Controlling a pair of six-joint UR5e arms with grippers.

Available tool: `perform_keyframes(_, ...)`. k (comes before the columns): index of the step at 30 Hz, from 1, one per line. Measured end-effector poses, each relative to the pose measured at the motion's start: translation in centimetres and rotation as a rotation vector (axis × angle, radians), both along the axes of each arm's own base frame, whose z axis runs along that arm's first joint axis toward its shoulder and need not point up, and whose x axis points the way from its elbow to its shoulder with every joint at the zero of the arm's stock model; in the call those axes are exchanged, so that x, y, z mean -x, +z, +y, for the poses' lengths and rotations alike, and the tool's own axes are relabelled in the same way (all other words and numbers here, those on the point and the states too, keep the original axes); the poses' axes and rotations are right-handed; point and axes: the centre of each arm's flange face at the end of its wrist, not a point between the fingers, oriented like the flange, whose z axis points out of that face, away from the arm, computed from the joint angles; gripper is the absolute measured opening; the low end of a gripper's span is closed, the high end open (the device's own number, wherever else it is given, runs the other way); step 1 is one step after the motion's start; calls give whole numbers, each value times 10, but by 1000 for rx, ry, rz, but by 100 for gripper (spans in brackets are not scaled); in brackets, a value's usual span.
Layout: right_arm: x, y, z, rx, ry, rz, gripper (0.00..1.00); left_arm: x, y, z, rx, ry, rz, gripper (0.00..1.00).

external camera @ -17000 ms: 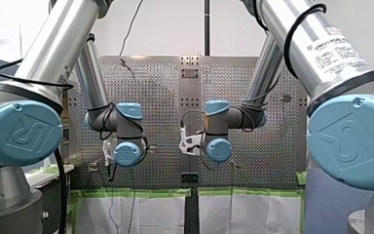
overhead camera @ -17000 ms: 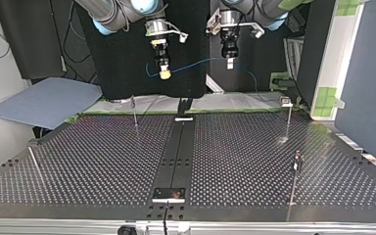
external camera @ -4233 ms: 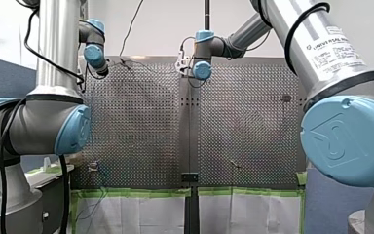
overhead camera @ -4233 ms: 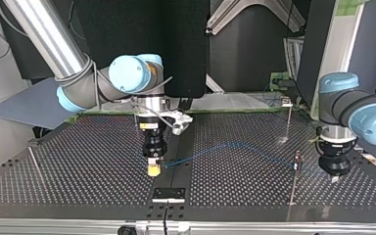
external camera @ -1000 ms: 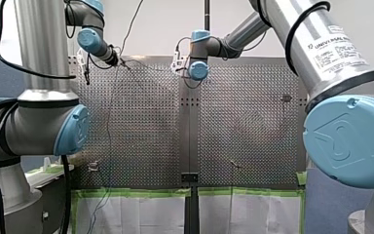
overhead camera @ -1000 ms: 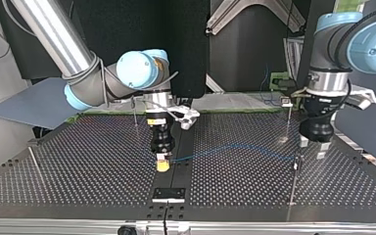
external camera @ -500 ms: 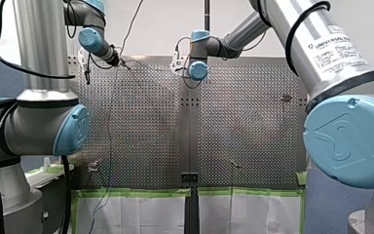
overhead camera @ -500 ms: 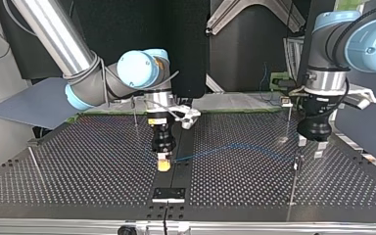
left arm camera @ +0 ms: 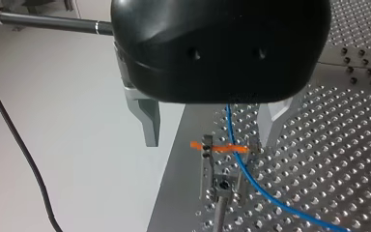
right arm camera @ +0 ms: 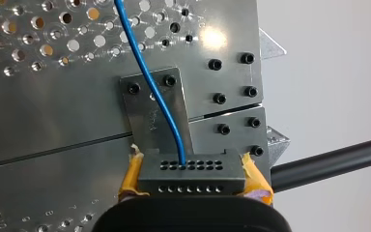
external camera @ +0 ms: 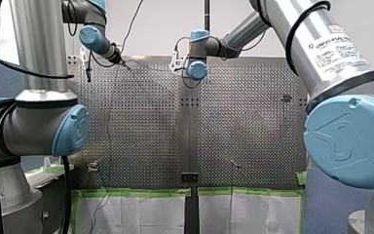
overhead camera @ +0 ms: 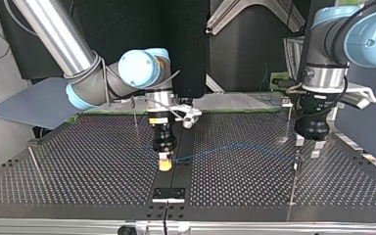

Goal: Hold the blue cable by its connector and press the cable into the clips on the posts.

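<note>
Top view, nearest edge of the perforated metal desk (overhead camera: 78,166): a small bright metal plate (overhead camera: 168,194) lies on the dark centre strip. At this view's right, a thin upright metal post (overhead camera: 293,188) stands close to that edge. At its top it carries a small metal clip (left arm camera: 224,176) marked with an orange band (left arm camera: 220,147).

Next back, at centre: the right jaws are closed on a grey rectangular connector block (right arm camera: 192,173), with one yellow pad (right arm camera: 131,175) against each end of it. The connector is held low over the centre strip. The thin blue cable (overhead camera: 225,147) leaves the connector's upper row of holes. It runs above the desk surface, across to the top of the near post at the view's right.

At that post: the left jaws are wide open and hold nothing. Their metal fingers (left arm camera: 147,121) hang one to each side of the clip and above it, with the cable passing between them. The cable lies against the clip beside the orange band; whether it is seated in the clip cannot be determined.

Farthest back: two more thin posts, one at the view's right (overhead camera: 288,122) and one left of centre (overhead camera: 135,115), both beyond the cable's run.
</note>
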Motion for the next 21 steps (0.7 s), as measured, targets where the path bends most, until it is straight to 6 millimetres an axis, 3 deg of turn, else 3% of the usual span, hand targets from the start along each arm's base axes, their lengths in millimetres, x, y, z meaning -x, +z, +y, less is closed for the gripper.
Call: perform_keyframes(21,1,0,-2,0,-2,1,0,1,1,-11,43,-65,-6,100)
